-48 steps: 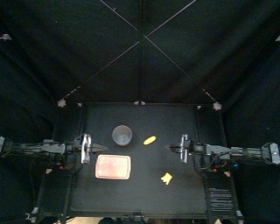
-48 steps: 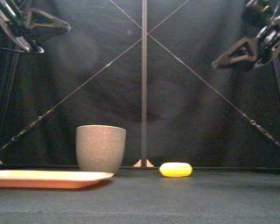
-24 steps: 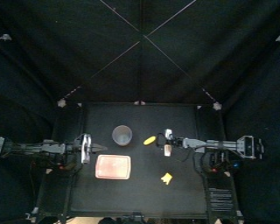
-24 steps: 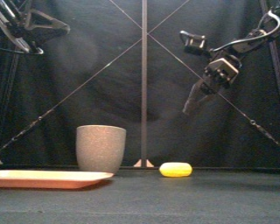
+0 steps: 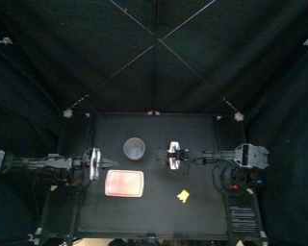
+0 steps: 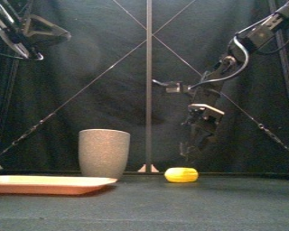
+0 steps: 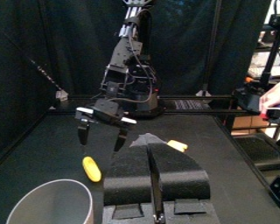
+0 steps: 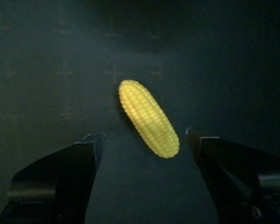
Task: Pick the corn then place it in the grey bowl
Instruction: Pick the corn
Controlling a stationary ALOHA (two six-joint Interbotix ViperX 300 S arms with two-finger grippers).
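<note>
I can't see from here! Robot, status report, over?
Right end effector open, hovering over corn. Left end effector shut, resting at left. Corn lying free, apart from grey bowl. Nothing between them.

corn (image 8: 147, 118): glossy, ribbed plastic | grey bowl (image 6: 105, 153): matt, speckled | table (image 6: 231, 203): matt

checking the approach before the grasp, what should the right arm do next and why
Probably lower the right gripper straight down around the corn. Its jaws are open, and the right wrist view shows the corn lined up between them, but the front view shows the gripper above the corn, not yet at its level.
</note>
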